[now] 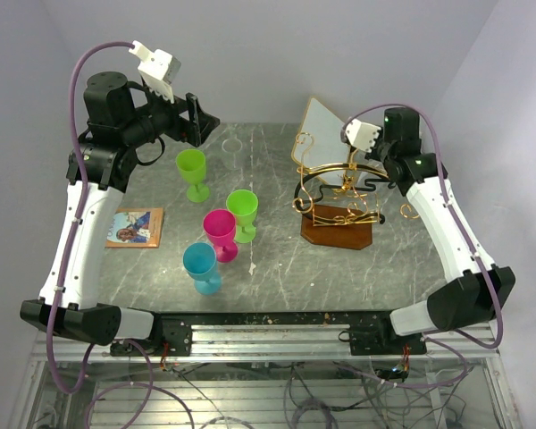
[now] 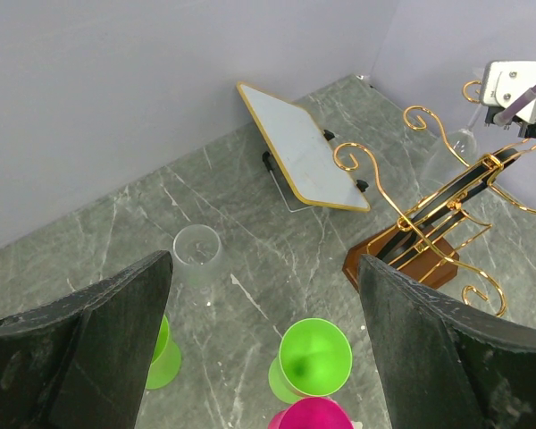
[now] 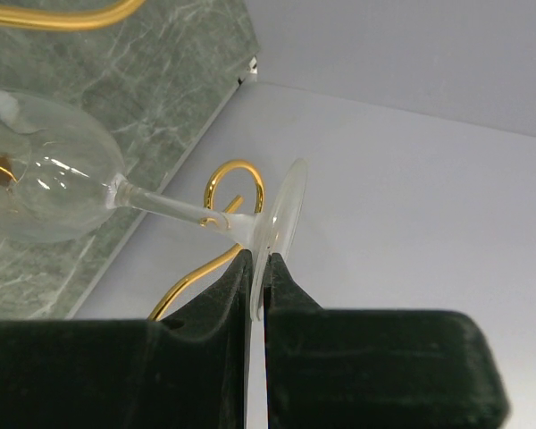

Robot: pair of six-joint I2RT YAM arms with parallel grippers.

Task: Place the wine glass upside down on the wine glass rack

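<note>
Wine glass [image 3: 45, 188]: held by foot, bowl leftward of fingertips
Right pincer [image 3: 257, 268]: pressed together on glass foot rim
Wine glass rack [image 1: 338, 234]: gold curl just above fingertips
Left pincer [image 2: 263, 264]: spread wide, holding nothing

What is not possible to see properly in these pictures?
1. Right wrist view: wine glass, foot pinched by the right gripper: bowl cut by the left edge; stem touching the wine glass rack or not, unclear.
2. Top view: that gripper's tip is hidden behind its own wrist; the glass is too transparent.
3. Left wrist view: pink cup cut by the bottom edge.
</note>
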